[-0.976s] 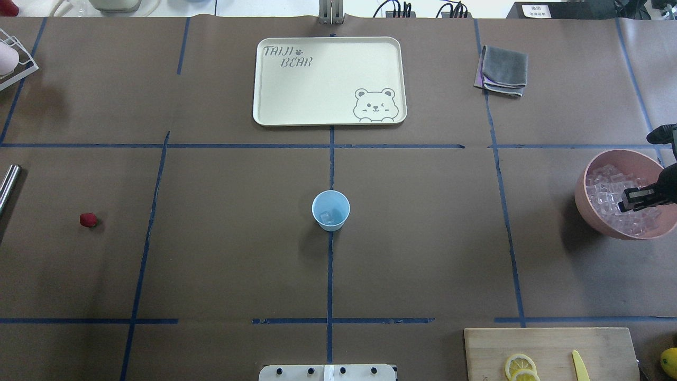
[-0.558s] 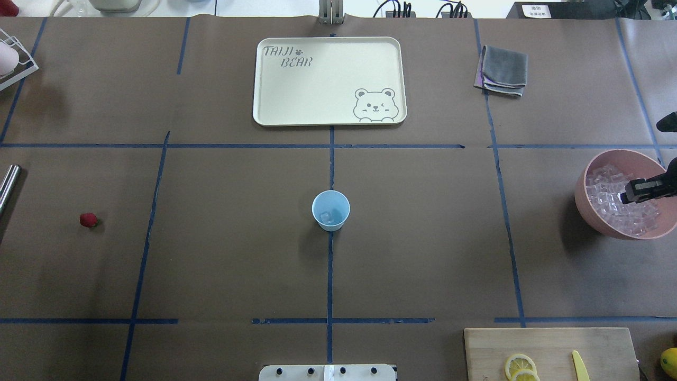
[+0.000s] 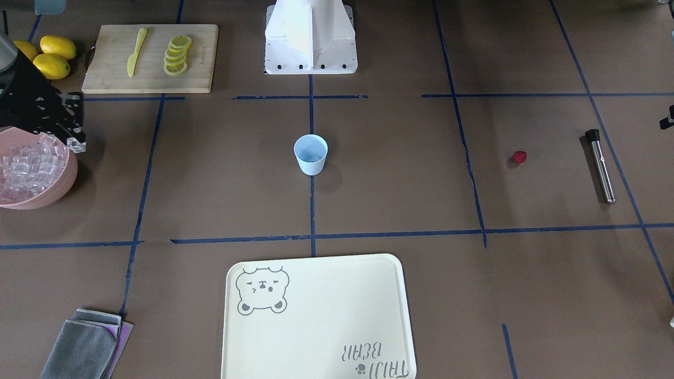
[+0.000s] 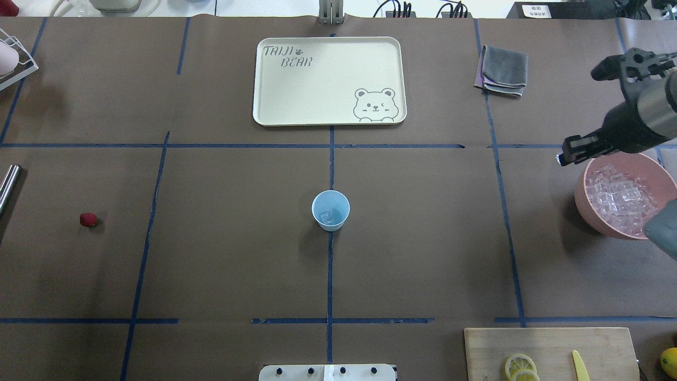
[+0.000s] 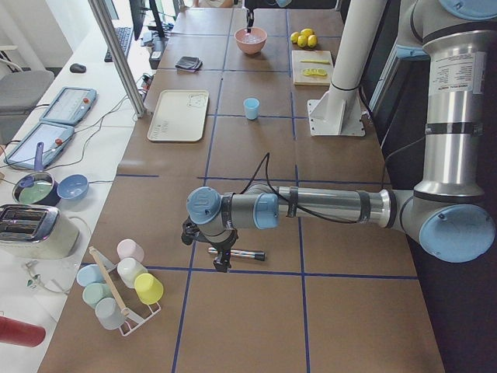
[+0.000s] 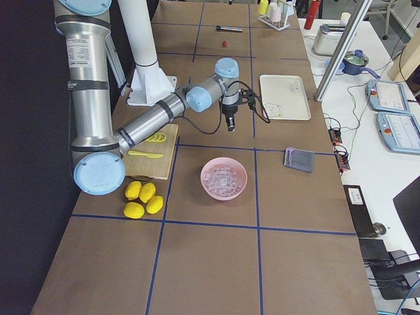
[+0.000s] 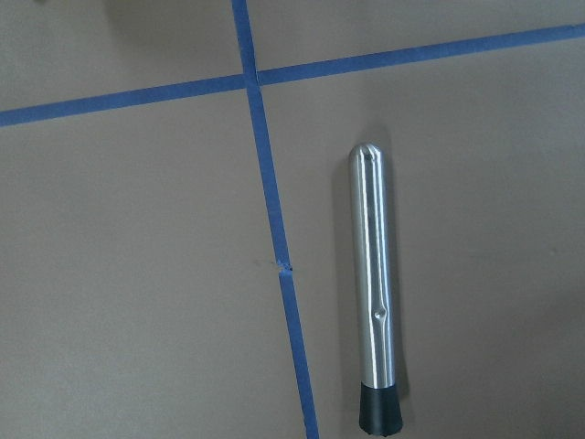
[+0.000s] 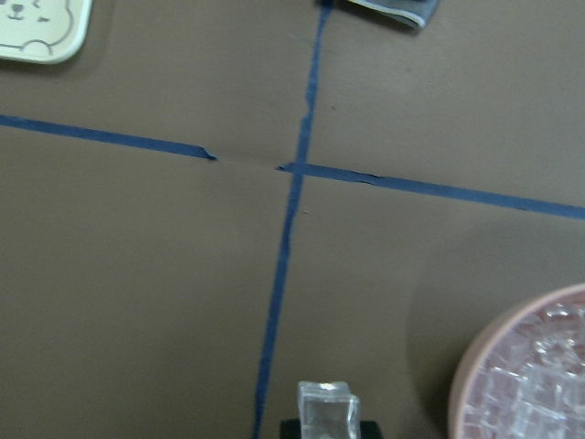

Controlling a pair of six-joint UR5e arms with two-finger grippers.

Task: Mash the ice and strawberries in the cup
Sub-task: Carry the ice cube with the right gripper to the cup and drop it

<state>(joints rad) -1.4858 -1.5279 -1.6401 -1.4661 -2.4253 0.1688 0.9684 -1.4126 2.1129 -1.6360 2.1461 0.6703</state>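
The pale-blue cup (image 4: 330, 210) stands upright at the table's middle with one clear cube (image 4: 327, 216) inside. My right gripper (image 4: 567, 154) hovers just past the far-left rim of the pink bowl (image 4: 586, 211) of ice (image 4: 621, 198), shut on a single ice cube (image 8: 324, 410). The strawberry (image 4: 88, 219) lies alone on the table far to the left. My left gripper (image 5: 220, 258) shows only in the exterior left view, low over a steel muddler (image 7: 375, 293); it is wide open.
A cream bear tray (image 4: 329, 80) lies beyond the cup and a folded grey cloth (image 4: 503, 70) at the far right. A cutting board (image 4: 550, 353) with lemon slices and a yellow knife sits at the near right, whole lemons (image 3: 50, 55) beside it.
My right gripper has come up out of the pink bowl with an ice cube and moved left and away, past the bowl's rim. Cup and strawberry have not moved.
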